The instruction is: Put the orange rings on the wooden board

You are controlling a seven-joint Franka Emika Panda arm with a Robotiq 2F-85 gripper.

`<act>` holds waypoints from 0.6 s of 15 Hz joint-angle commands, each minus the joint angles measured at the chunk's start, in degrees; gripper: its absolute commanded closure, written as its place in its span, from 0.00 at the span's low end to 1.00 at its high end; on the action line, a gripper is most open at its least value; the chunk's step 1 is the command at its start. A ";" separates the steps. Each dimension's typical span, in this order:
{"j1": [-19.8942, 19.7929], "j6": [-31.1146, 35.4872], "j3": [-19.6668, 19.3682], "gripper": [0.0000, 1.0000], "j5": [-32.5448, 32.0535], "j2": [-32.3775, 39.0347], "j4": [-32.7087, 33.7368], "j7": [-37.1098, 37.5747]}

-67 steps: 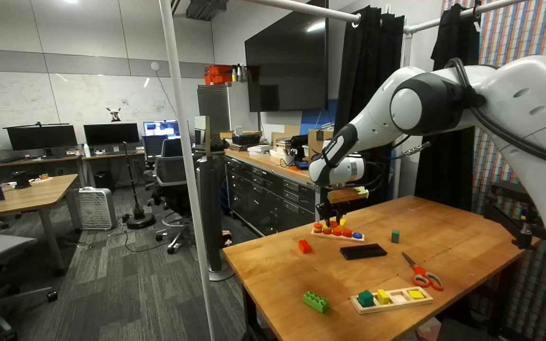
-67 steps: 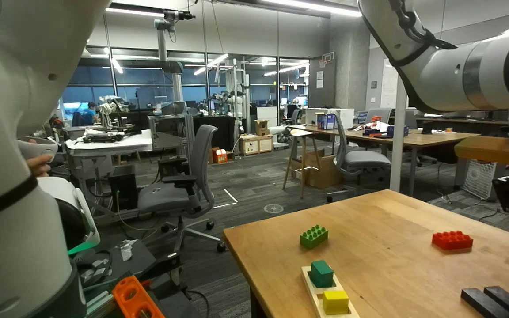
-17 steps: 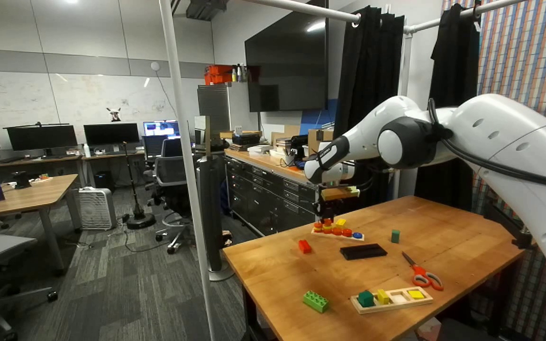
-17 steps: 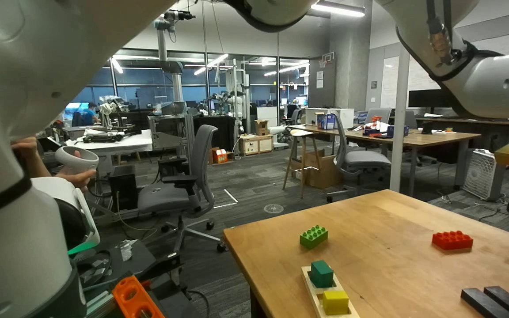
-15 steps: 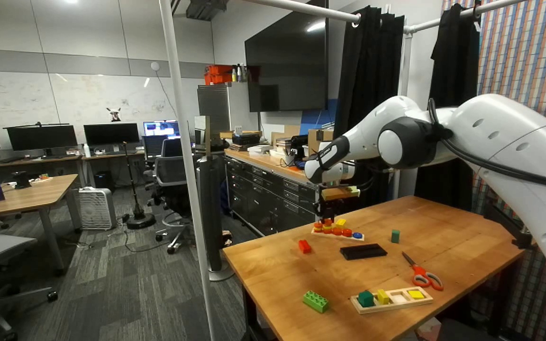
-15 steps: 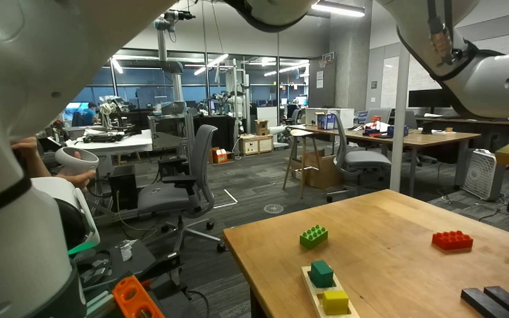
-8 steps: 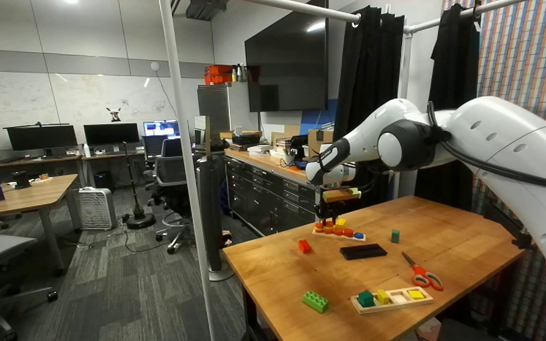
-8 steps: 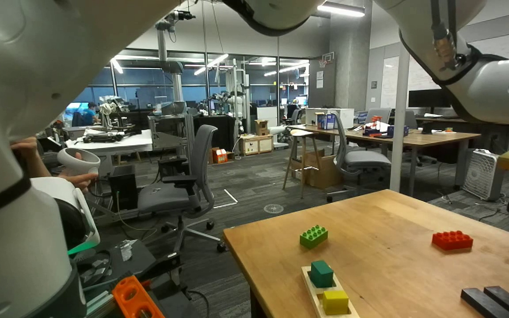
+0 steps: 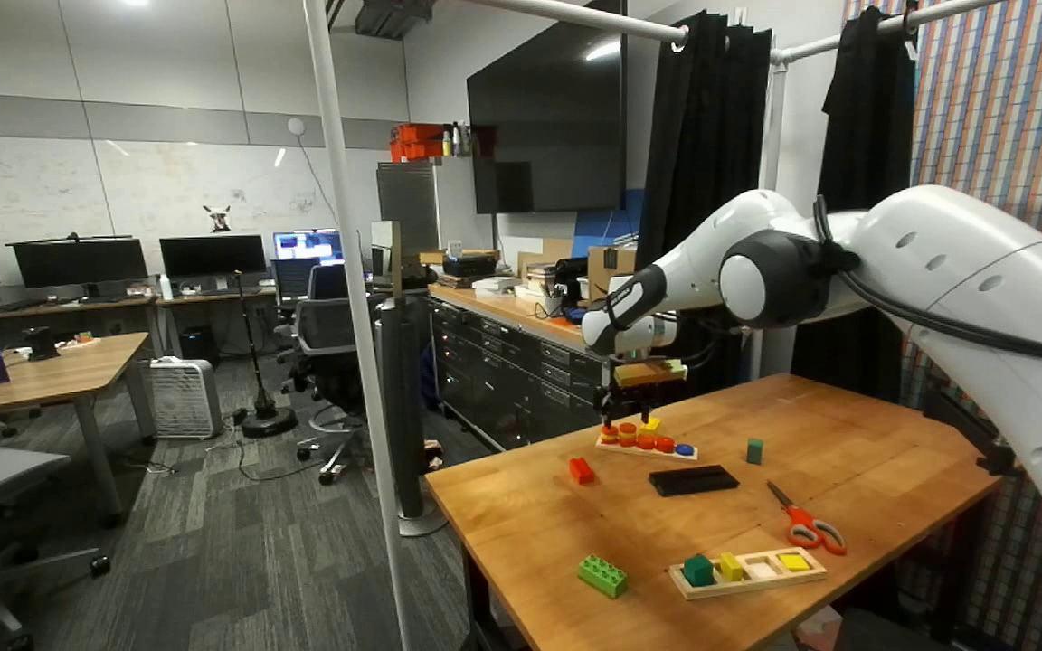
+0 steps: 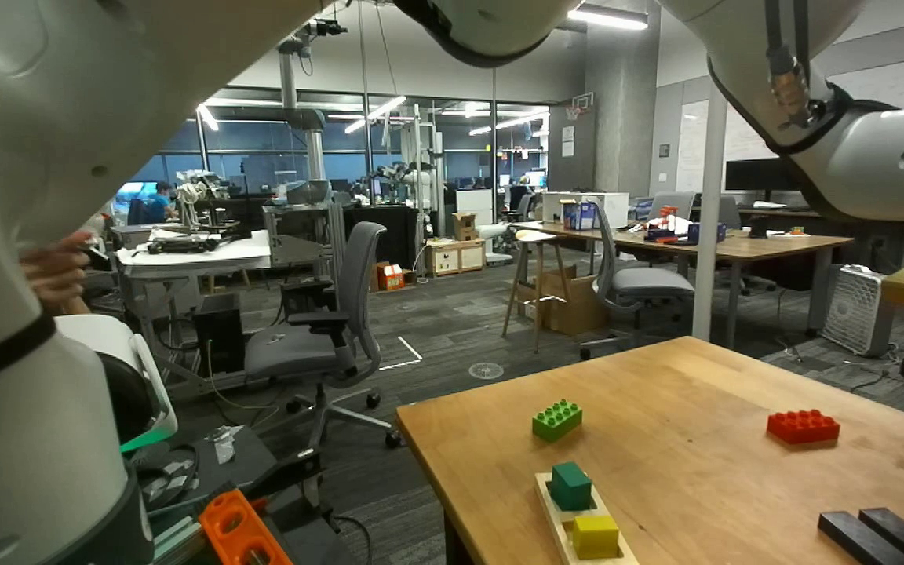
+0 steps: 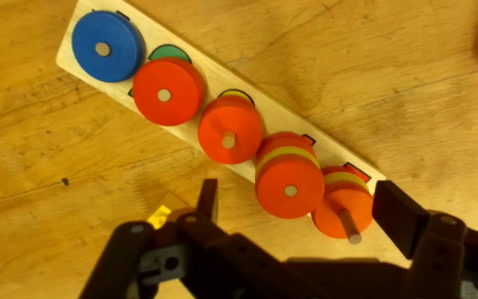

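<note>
The pale wooden board (image 11: 278, 118) lies at the table's far side, pegs upright. In the wrist view it bears a blue ring (image 11: 118, 60), then one orange ring (image 11: 152, 104) on a peg and another orange ring (image 11: 218, 124). Beyond these rise a stack topped by an orange ring (image 11: 276, 199) and an end stack (image 11: 330, 216), each with a yellow band between orange rings. My gripper (image 11: 297, 182) stands open above both stacks, one finger on each side, holding nothing. Whether the right finger touches the end stack I cannot tell. In an exterior view the gripper (image 9: 627, 419) hovers over the board's left end.
A yellow block (image 9: 651, 424) sits behind the board, by my left finger. Nearer are a red brick (image 9: 582, 470), a black block (image 9: 693, 480), a green block (image 9: 754, 451), scissors (image 9: 818, 533), a green brick (image 9: 602, 576) and a wooden tray (image 9: 756, 586) of blocks.
Over the last second my fingers have parted from half open to wide open above the board's left end. The board has shifted very slightly right. Earlier the gripper was nearer the board's middle.
</note>
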 commanded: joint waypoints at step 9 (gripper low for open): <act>7.64 4.90 -0.70 0.00 -2.38 -26.06 -26.20 -0.13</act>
